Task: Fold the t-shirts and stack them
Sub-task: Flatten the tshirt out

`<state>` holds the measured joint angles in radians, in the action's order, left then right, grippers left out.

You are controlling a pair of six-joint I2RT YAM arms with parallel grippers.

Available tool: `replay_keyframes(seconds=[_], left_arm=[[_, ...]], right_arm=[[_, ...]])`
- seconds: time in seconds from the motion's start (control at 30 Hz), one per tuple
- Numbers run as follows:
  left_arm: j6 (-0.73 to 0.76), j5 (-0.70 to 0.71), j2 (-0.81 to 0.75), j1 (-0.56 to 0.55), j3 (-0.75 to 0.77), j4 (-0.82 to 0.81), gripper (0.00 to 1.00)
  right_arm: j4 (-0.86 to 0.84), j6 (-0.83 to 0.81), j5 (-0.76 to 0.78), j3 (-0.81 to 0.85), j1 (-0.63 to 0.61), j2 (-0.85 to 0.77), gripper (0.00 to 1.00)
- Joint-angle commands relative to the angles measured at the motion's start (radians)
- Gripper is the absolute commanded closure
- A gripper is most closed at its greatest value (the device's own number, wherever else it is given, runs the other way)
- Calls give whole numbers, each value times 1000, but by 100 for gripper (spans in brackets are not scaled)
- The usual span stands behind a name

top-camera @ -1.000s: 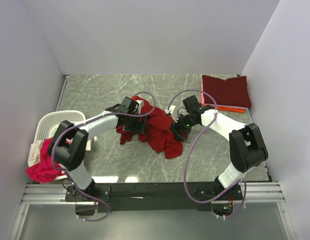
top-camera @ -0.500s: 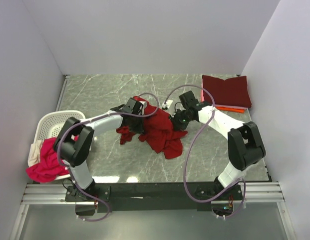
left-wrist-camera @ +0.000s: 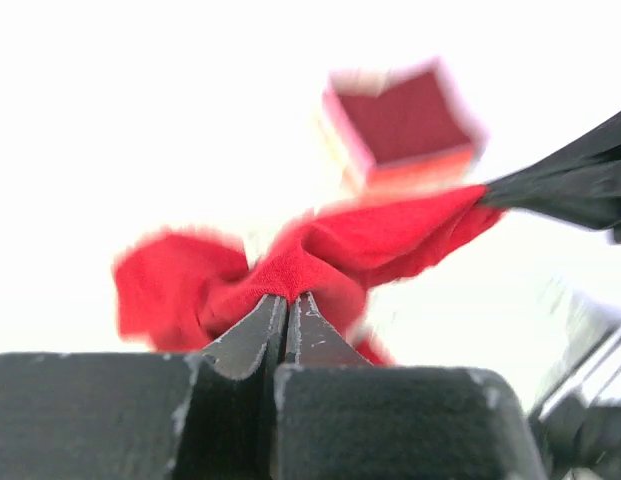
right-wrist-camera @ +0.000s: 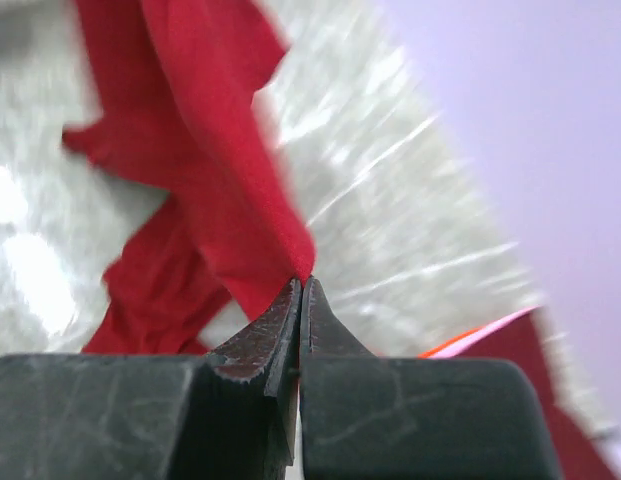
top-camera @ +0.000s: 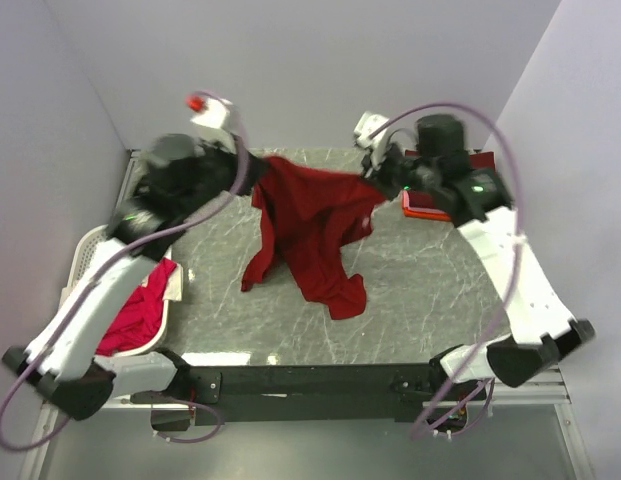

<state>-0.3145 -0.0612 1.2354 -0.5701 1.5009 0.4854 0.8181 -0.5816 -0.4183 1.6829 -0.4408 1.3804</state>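
Note:
A large dark red t-shirt (top-camera: 310, 220) hangs stretched between my two raised grippers, its lower part trailing on the marble table (top-camera: 430, 300). My left gripper (top-camera: 254, 170) is shut on the shirt's left top edge, pinching red cloth (left-wrist-camera: 320, 250) at its tips (left-wrist-camera: 287, 296). My right gripper (top-camera: 374, 180) is shut on the right top edge, where the cloth (right-wrist-camera: 210, 170) ends at its tips (right-wrist-camera: 301, 282). A folded stack, maroon over orange (top-camera: 427, 207), lies at the back right, mostly hidden by the right arm. It also shows blurred in the left wrist view (left-wrist-camera: 405, 125).
A white lattice basket (top-camera: 85, 255) stands at the table's left edge with a magenta-pink shirt (top-camera: 140, 315) in it. White walls close in the table at the back and on both sides. The right arm reaches over the folded stack (right-wrist-camera: 550, 400).
Both grippers have shut on the crumpled dark red shirt and lifted it up and toward the back. It now hangs spread between them instead of lying bunched on the table.

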Motion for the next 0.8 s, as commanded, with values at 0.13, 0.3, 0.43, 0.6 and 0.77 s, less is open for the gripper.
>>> replay_keyframes(seconds=[0.13,0.3,0.43,0.6,0.77], left_arm=[[100,-109,-215,-2,229,-161,100],[52,-281,-254,-2,260,-310,100],[-4,-342,-241,-2,257,-418,100],[-27,-192,-176,-2,219,-447,100],[-98,87,-59,57,10,-550,100]], right_arm=[[118,37,-83,334,-6,-135,100],[121,72,-152,454,-4,-202,100],[86,115,-127,555,-3,-222,100],[47,121,-7,517,-1,-169,100],[-216,138,91,145,20,-141,100]])
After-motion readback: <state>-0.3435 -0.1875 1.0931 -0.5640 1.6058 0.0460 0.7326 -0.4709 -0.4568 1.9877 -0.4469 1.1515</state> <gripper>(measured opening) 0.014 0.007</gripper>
